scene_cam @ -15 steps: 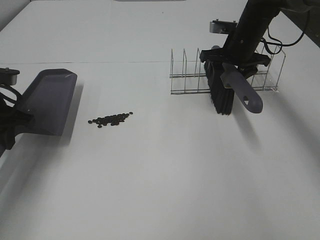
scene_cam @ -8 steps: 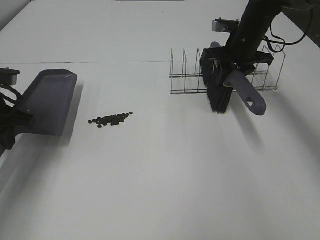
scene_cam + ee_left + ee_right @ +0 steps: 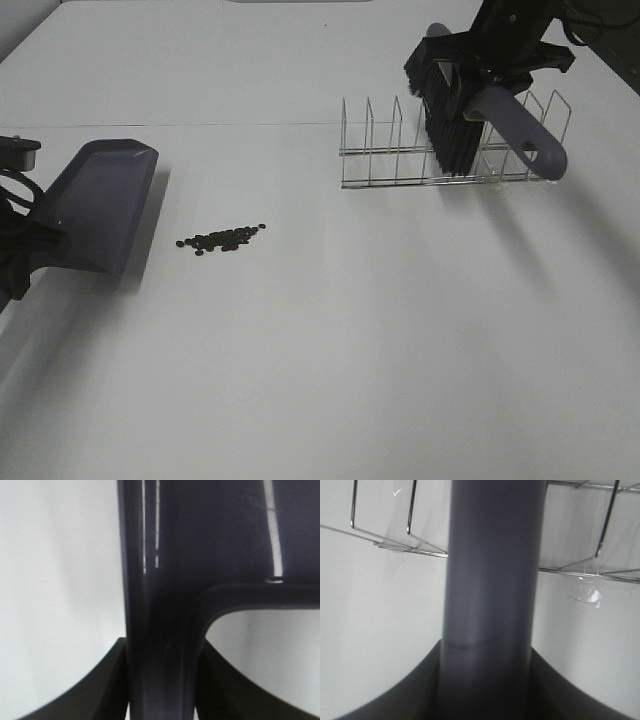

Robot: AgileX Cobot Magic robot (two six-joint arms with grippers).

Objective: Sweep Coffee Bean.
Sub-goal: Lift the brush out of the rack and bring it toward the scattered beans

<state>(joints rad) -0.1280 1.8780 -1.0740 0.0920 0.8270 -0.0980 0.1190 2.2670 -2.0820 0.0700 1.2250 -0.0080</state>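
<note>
White tabletop (image 3: 330, 380), thin seam (image 3: 250, 124) across far side, soft shadows.

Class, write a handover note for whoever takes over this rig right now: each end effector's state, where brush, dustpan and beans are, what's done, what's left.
Left end effector: shut on the dustpan handle, at the table's left side.
Right end effector: shut on the brush handle; brush in the air above the wire rack, bristles down.
Coffee beans: one small pile right of the dustpan, not touching it.
Done: both tools gripped.
Left: sweep the beans into the dustpan.
</note>
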